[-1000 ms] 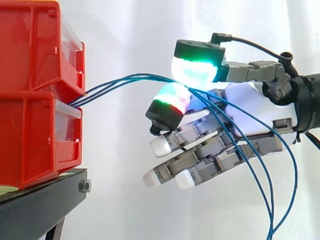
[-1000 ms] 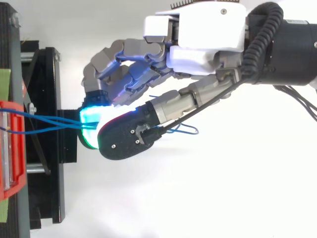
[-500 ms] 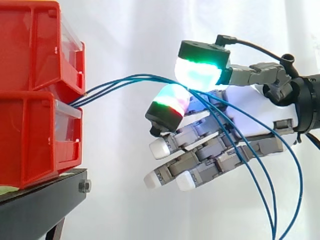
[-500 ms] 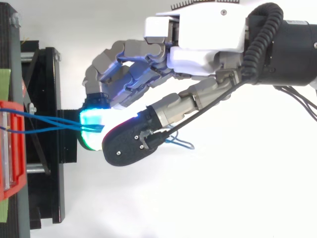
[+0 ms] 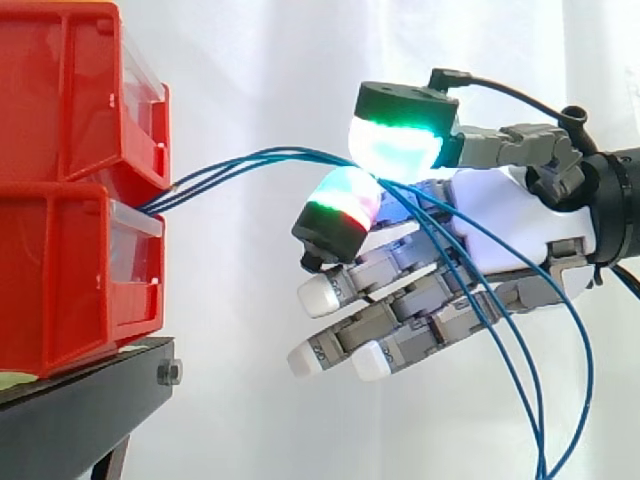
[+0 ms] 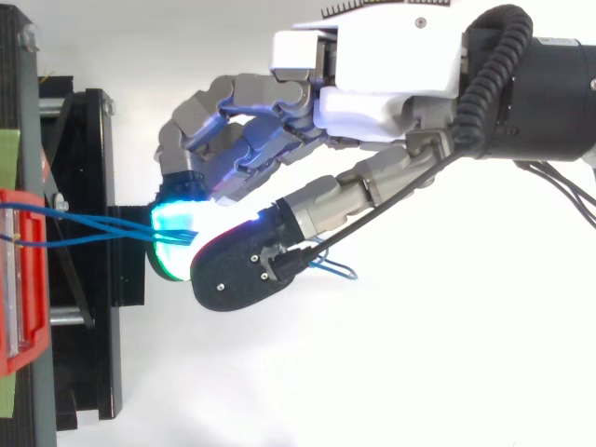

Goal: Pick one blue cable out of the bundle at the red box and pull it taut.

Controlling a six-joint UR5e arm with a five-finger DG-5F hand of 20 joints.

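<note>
Side view, far left: two red bins stacked, on a black stand, white curtain behind. Blue cables coming out at the front of the bins, right where upper and lower meet. Several strands, close together, rising rightward in a shallow arc, not a straight line. Mid-frame: strands passing between two glowing pads of the hand, green-and-cyan pad on top, red-and-green pad just below. Pinched there, pads closed onto the bundle; more than one strand appears to be in the pinch, exact count hard to tell. Remaining fingers loosely bent, white tips pointing left and slightly down, touching nothing. Right of the pinch: strands fanning apart across the palm, drooping slack to the bottom edge near the right corner. Arm entering from the right edge.

Top view, same order: red bin at the left edge, black stand beside it, strands converging rightward into the cyan glow under the dark-backed pad. Small blue loop peeking out below the hand's middle. Hand well clear of the bins, joined to them by the strands alone.
</note>
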